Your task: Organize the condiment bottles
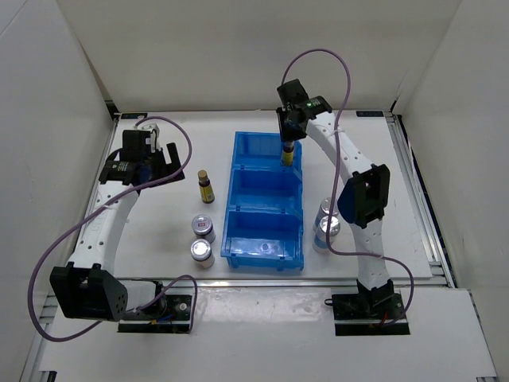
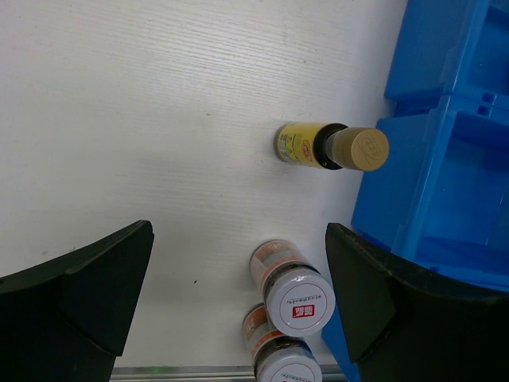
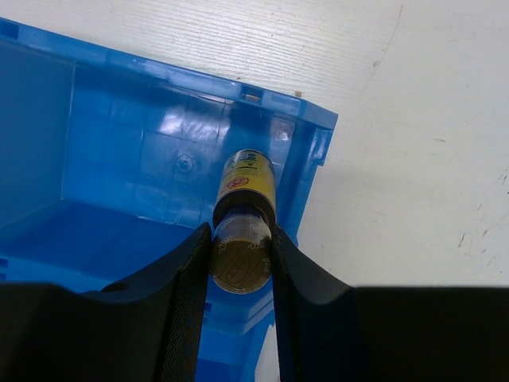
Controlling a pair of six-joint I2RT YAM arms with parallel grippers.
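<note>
My right gripper (image 1: 288, 143) is shut on a slim amber bottle (image 3: 246, 199) by its cap and holds it upright in the far compartment of the blue bin (image 1: 262, 143), at its right corner. The second amber bottle (image 1: 205, 185) stands on the table left of the bin; it also shows in the left wrist view (image 2: 330, 147). Two short silver-lidded jars (image 1: 203, 228) (image 1: 201, 252) with red marks stand nearer, also seen in the left wrist view (image 2: 296, 290). Two taller silver-lidded cylinders (image 1: 328, 212) (image 1: 328, 230) stand right of the bin. My left gripper (image 2: 238, 302) is open and empty above the table, left of the bottles.
The blue bin (image 1: 266, 256) has three compartments in a row; the middle and near ones hold nothing. White walls enclose the table at the back and sides. A metal rail (image 1: 417, 199) runs along the right edge.
</note>
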